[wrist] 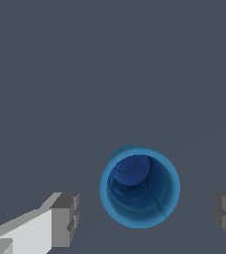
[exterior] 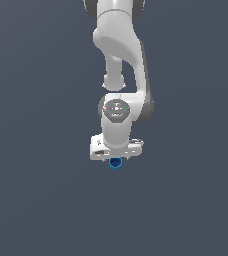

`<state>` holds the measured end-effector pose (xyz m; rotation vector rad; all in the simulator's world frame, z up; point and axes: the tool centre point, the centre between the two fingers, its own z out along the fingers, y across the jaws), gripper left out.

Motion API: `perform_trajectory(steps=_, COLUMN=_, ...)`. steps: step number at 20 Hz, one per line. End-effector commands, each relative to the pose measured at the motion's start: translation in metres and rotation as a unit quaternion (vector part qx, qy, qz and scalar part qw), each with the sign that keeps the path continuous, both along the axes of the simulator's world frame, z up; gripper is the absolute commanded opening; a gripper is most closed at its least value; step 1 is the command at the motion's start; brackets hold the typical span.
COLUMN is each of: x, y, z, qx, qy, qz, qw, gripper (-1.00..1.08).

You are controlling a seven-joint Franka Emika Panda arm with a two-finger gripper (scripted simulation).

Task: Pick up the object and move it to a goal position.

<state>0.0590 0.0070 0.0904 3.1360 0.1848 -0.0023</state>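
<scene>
A: Item one?

B: Arm (exterior: 121, 55), white, jointed, descending from the top of the exterior view to a rounded wrist housing. One unit.

A: Item two?

B: Gripper (exterior: 115, 156), white body with grey fingertips (wrist: 65, 218). In the wrist view the two fingers stand spread wide, one on each side of the object, with clear gaps between each pad and the object's wall. Nothing is pinched.

A: Item three?

B: The object (wrist: 140, 187), a bright blue cup-like cylinder, hollow, upright, slightly tapered. The wrist view looks straight down into its darker interior; the rim is a lighter blue ring. It sits between the fingertips, roughly centred, touching neither.

A: Same item in the exterior view?

B: The blue cup shows just under the gripper's lower edge, a small part of it visible, much narrower than the white hand above it. The fingertips themselves are hard to separate there.

A: Surroundings?

B: A plain dark grey-blue surface (wrist: 110, 69), uniform, filling both views. Whether the cup stands on it or hangs free cannot be told from the exterior view.
</scene>
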Motion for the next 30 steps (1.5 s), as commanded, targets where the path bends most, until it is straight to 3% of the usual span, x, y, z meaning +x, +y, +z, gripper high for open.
perform_trajectory(steps=1, x=0.000, y=0.000, z=-0.003, qx=0.000, qy=0.000, qz=0.000, qw=1.0000, gripper=1.00)
perform_trajectory(steps=16, x=0.001, y=0.000, z=-0.050, qx=0.000, qy=-0.001, qz=0.000, qw=1.0000, gripper=1.00)
perform_trajectory(steps=17, x=0.001, y=0.000, z=-0.050, qx=0.000, qy=-0.001, qz=0.000, qw=1.0000, gripper=-1.00)
perform_trajectory(steps=30, x=0.000, y=-0.001, z=-0.049, qx=0.000, qy=-0.001, qz=0.000, qw=1.0000, gripper=-1.00)
